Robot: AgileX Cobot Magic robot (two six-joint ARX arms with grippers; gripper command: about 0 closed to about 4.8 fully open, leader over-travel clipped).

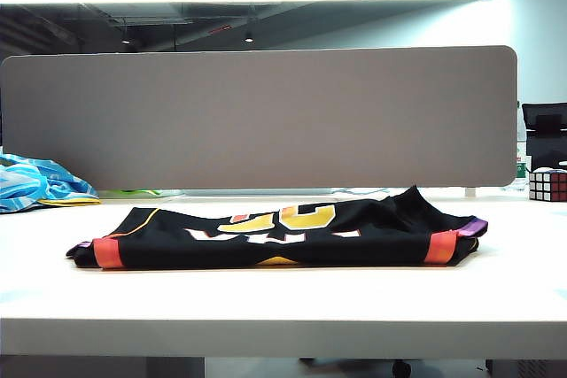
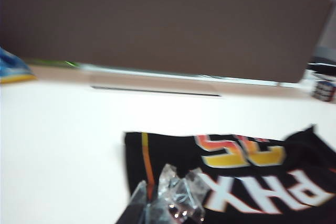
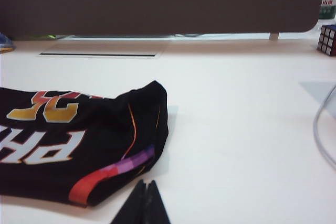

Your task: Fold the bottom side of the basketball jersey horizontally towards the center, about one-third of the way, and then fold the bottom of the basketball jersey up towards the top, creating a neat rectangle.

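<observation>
**Inspector A:** As we read the exterior view, the basketball jersey [image 1: 275,236] lies on the white table [image 1: 283,307] as a low, wide black bundle, near the front edge and roughly centred. Layers are stacked, with striped trim showing at both ends. Neither arm appears in this view.

**Inspector B:** Agreed. We judge both folds done, or very nearly. The outline is a long rectangle, though the far right corner peaks up slightly, so neatness is fair rather than perfect.

**Inspector A:** From the left wrist view, the left gripper [image 2: 168,205] hangs above the jersey's [image 2: 236,171] near left part. The picture is blurred; its clear fingertips [image 2: 181,195] seem drawn together with no cloth between them.

**Inspector B:** We concur: closed and empty. The numbers and white lettering face up, and the jersey's left edge runs straight.

**Inspector A:** From the right wrist view, the right gripper [image 3: 144,203] sits just off the jersey's [image 3: 79,140] right end, over bare table. Its dark fingers meet in a point, gripping nothing.

**Inspector B:** Noted. The rainbow stripe wraps the folded corner cleanly. A cube puzzle [image 3: 328,39] stands well apart, near the grey partition [image 3: 157,3].

**Inspector A:** Our finding: nothing substantial is left, except perhaps flattening that raised corner.
</observation>
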